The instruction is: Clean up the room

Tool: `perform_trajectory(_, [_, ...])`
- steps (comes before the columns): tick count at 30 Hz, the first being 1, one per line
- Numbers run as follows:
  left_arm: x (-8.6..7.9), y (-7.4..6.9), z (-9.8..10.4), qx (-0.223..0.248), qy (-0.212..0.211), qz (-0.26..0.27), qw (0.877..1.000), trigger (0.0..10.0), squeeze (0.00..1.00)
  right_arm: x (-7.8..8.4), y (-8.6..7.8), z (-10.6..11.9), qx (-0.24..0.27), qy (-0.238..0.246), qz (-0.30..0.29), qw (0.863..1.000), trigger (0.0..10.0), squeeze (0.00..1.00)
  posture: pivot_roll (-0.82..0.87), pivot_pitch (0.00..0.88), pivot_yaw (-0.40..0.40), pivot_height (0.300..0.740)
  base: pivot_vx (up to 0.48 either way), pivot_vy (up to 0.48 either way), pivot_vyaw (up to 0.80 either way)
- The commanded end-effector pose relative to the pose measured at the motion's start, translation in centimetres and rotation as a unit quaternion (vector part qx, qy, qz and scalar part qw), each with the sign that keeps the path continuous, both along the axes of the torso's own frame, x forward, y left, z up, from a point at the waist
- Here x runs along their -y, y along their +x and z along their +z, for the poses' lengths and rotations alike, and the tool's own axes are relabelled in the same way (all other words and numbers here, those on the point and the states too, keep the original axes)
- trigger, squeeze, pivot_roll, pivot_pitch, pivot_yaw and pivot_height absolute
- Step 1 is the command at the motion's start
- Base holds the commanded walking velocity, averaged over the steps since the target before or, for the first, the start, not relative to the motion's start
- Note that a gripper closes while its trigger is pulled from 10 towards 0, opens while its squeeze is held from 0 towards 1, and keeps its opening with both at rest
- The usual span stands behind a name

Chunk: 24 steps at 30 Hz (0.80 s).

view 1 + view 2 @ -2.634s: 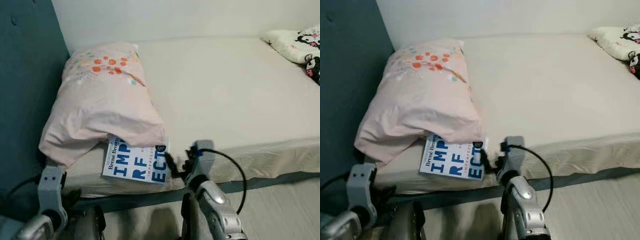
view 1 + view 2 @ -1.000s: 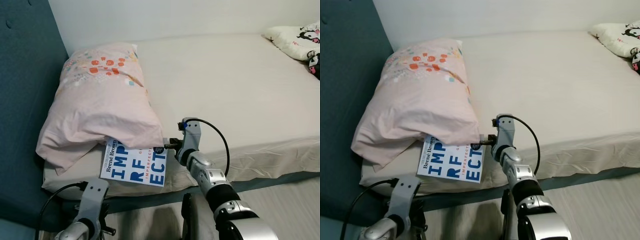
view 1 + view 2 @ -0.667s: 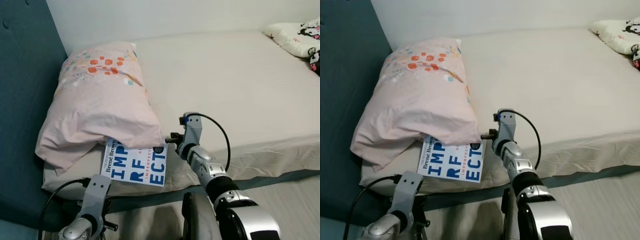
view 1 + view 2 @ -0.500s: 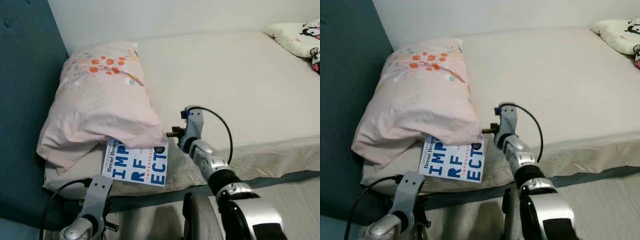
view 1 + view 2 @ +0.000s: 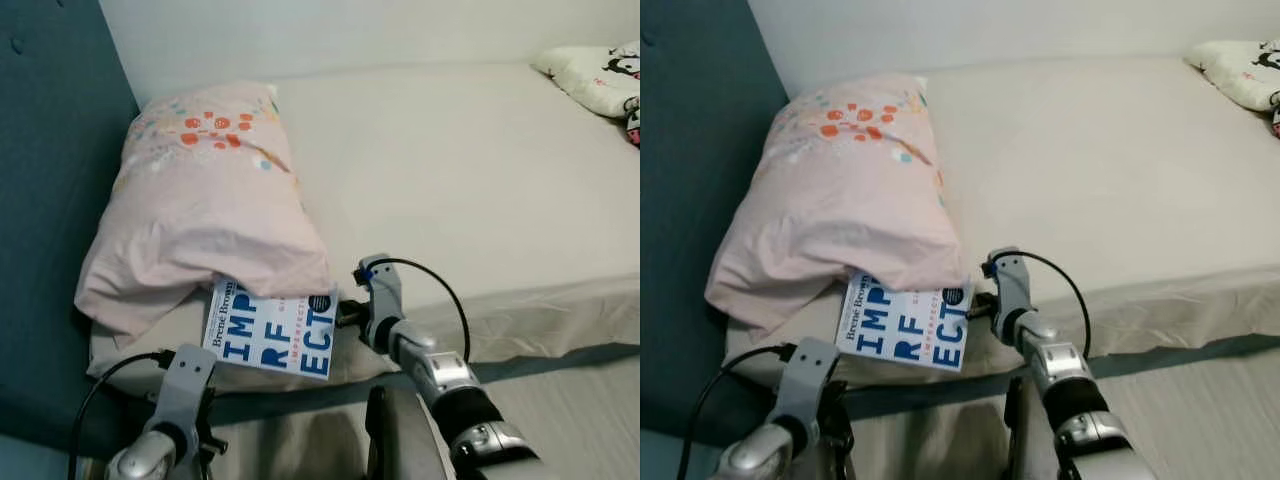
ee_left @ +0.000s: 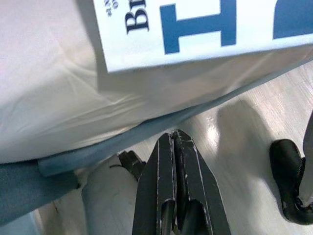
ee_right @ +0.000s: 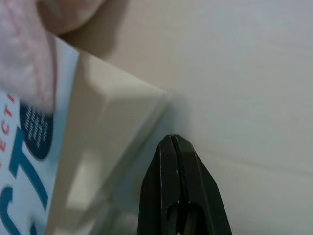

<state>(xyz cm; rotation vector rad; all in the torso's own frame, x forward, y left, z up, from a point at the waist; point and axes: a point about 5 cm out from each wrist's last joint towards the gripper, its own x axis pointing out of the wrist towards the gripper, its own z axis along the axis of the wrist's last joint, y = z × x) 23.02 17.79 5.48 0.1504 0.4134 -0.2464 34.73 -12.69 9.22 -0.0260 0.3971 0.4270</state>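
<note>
book [image 5: 270, 333] lies lower centre-left on the bed [image 5: 480, 180] edge, top tucked under the pillow [image 5: 200, 210]. right gripper [image 7: 172, 139], fingers pressed together, sits at the book's right edge. left gripper [image 6: 173, 134], lower left, fingers also together, below the mattress.

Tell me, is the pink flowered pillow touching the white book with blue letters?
Touching. In the left eye view the pink flowered pillow lies over the top edge of the white book with blue letters, hiding part of its cover.

White book [image 5: 272, 338] with blue lettering lies flat, top edge tucked under pink pillow [image 5: 205, 215].
</note>
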Motion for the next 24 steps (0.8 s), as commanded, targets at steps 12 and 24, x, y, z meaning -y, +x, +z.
perform_trajectory(12, [-0.8, -0.3, -0.9, -0.008, 0.016, -0.001, 1.0, 10.0, 0.0, 1.1, -1.4, -1.5, -0.022, 0.004, -0.008, 1.0, 0.2, 0.0, 0.05, 0.28, -0.051, 0.525, 0.0, 0.0, 0.0])
perform_trajectory(24, [-0.7, -0.1, -1.0, -0.009, 0.02, -0.007, 1.0, 10.0, 0.0, -3.4, -0.9, 0.1, -0.003, 0.036, 0.104, 0.994, 0.1, 0.0, 0.05, 0.282, -0.046, 0.525, 0.0, 0.0, 0.0])
